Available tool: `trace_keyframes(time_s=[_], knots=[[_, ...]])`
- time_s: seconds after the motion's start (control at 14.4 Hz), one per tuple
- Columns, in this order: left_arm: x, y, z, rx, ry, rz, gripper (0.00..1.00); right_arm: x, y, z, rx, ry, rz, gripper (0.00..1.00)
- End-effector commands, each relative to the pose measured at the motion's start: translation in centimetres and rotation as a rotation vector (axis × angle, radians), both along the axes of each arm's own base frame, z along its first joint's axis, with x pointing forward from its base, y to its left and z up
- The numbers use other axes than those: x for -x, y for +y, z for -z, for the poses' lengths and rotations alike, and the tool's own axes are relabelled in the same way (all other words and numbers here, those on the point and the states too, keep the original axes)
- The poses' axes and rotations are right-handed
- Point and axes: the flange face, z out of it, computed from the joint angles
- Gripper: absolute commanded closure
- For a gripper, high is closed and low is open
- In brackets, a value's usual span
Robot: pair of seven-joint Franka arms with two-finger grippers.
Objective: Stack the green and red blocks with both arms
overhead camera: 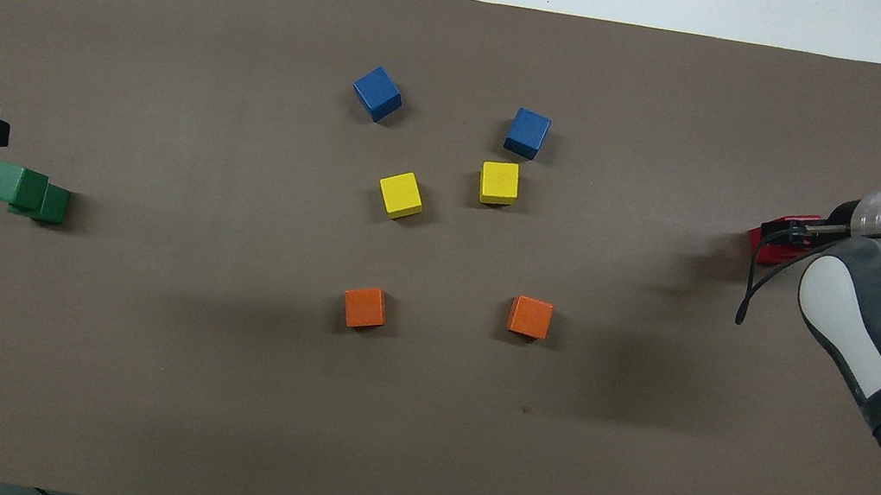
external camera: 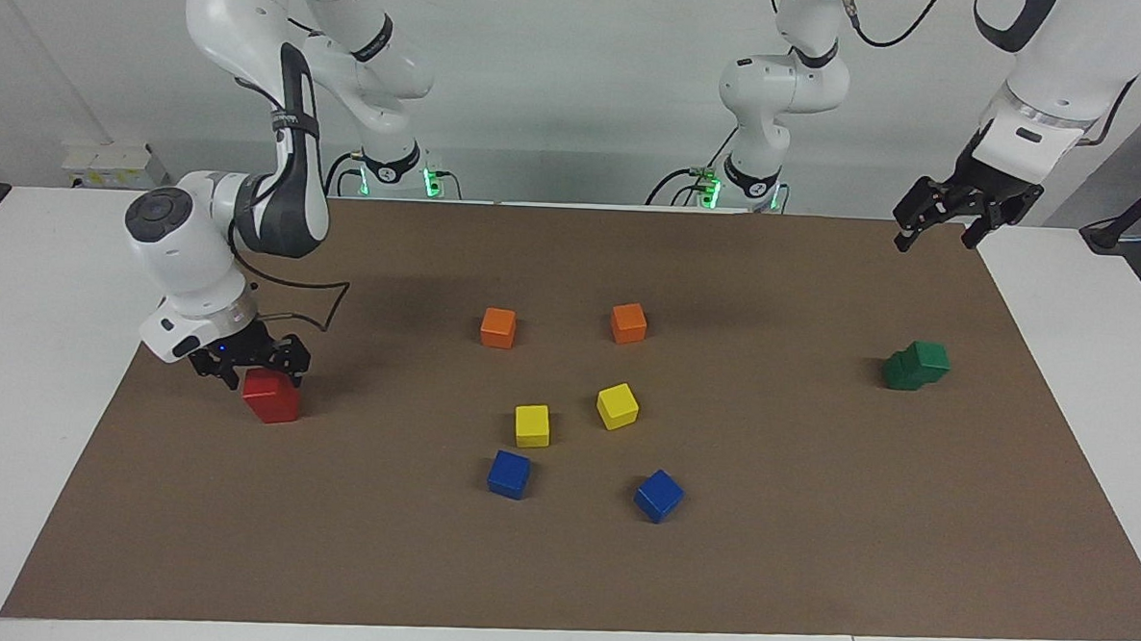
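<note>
My right gripper [external camera: 251, 366], at the middle left of the facing frame, sits just over the red stack [external camera: 272, 397] with its fingers spread apart and holding nothing. If I lift crookedly, a finger could clip the top red block and tip it off. My left gripper [external camera: 939, 219] waits, also spread and empty, at the upper right, above the green stack [external camera: 915, 365], whose upper block sits skewed on the lower one; a bench jolt might topple it.
</note>
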Motion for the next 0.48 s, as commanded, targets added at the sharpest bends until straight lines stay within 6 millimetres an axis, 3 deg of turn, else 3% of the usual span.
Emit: trace_keyframes(time_s=[0.0, 0.21, 0.42], knots=[[-0.2, 0.2, 0.0, -0.004, 0.007, -0.004, 0.00, -0.7, 0.6, -4.5, -0.012, 0.007, 0.010, 0.00], [-0.2, 0.1, 0.0, -0.004, 0.007, -0.003, 0.00, -0.4, 2.6, -11.2, -0.012, -0.010, 0.002, 0.00], [-0.2, 0.2, -0.1, -0.005, 0.006, -0.004, 0.00, 1.8, 4.6, -17.2, -0.013, 0.051, 0.019, 0.00]])
